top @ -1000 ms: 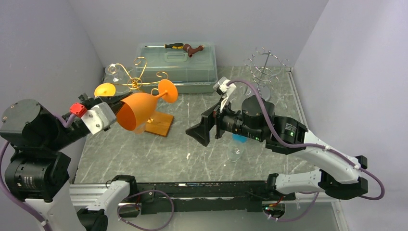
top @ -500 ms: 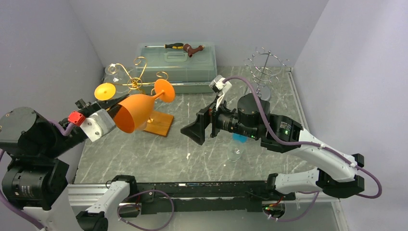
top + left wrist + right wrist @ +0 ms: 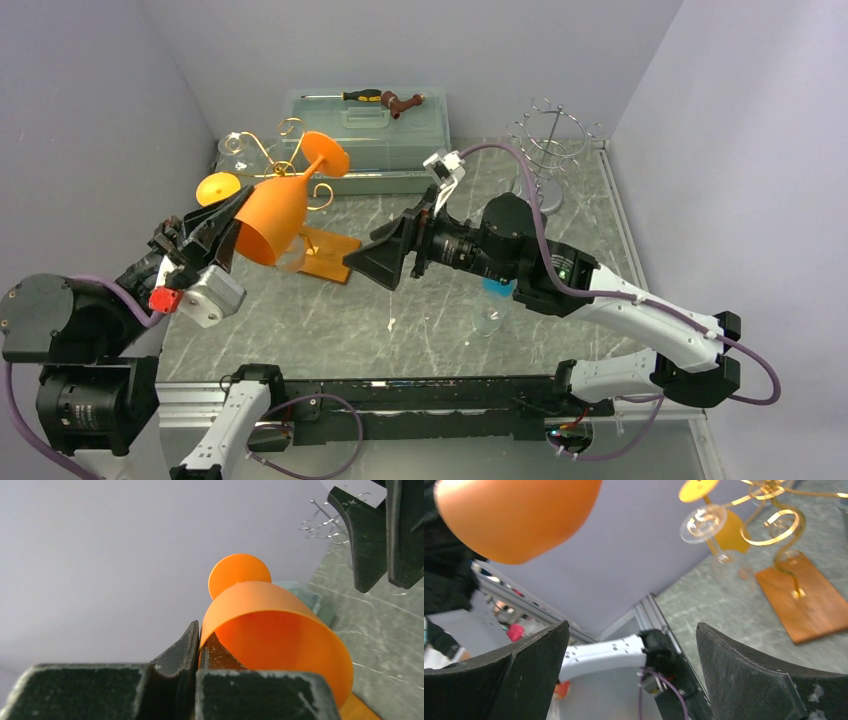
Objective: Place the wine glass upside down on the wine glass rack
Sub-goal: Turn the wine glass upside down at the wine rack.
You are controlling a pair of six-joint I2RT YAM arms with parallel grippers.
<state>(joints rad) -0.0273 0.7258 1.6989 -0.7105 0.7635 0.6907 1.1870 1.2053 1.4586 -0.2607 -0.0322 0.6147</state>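
Left gripper (image 3: 232, 218) clamped on rim of orange wine glass (image 3: 272, 212), held aloft and tilted, foot toward 1 o'clock, near gold rack (image 3: 335, 260) at table's 10 o'clock; right gripper (image 3: 385, 258) wide open, empty.

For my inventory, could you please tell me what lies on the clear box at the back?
A screwdriver and a small brown object lie on the box lid; its inside cannot be made out.

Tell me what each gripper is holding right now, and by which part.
The left gripper pinches the orange wine glass by the rim of its bowl, one finger inside, one outside. The right gripper is open and holds nothing.
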